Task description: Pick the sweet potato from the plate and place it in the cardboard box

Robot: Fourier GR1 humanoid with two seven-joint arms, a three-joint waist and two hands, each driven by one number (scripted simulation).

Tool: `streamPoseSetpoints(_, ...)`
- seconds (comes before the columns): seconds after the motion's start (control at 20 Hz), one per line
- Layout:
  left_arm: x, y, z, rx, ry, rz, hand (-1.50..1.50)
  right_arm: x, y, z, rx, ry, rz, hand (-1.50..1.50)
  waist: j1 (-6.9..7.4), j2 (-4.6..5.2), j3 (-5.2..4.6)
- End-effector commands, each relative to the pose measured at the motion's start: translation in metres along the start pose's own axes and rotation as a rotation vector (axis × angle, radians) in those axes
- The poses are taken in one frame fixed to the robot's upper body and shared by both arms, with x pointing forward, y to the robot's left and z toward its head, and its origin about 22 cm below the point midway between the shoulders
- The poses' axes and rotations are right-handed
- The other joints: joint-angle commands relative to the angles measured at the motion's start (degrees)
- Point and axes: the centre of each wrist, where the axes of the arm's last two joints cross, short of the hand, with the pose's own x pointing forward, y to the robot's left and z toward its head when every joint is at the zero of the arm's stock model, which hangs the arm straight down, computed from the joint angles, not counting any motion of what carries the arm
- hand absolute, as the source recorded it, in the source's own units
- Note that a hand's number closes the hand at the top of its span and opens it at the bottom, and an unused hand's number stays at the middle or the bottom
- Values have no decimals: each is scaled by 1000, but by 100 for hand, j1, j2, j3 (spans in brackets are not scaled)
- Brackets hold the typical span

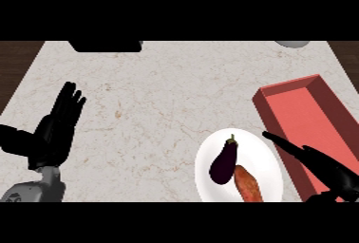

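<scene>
Sweet potato (248, 186) lies beside eggplant (224, 161) on white plate (207, 156). Right robot hand (308, 159), fingers straight, over red box (316, 123). Left robot hand (60, 118) open, resting.

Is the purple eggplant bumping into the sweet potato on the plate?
Touching: in the head view the eggplant overlaps the sweet potato's upper end, no gap.
</scene>
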Motion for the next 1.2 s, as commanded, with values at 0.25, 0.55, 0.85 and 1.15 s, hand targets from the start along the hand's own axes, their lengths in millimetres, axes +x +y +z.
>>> streamPoseSetpoints(0.25, -3, -5, 12, 3, -12, 1, 0, -11, 20, -20, 34, 22, 13, -150, 11, 0, 1)
streamPoseSetpoints(0.55, 9, -3, -15, 3, -6, 14, 0, -15, 1, -29, -15, 53, 61, -150, 4, 5, 1)
streamPoseSetpoints(0.85, 10, -2, -2, 0, 16, 5, 0, -17, 39, -19, 8, 64, 54, -150, -8, -2, 0)
streamPoseSetpoints(1.15, 3, -11, 0, 1, 13, 16, 0, -29, 45, -42, 53, 66, 58, -150, 1, 1, 1)
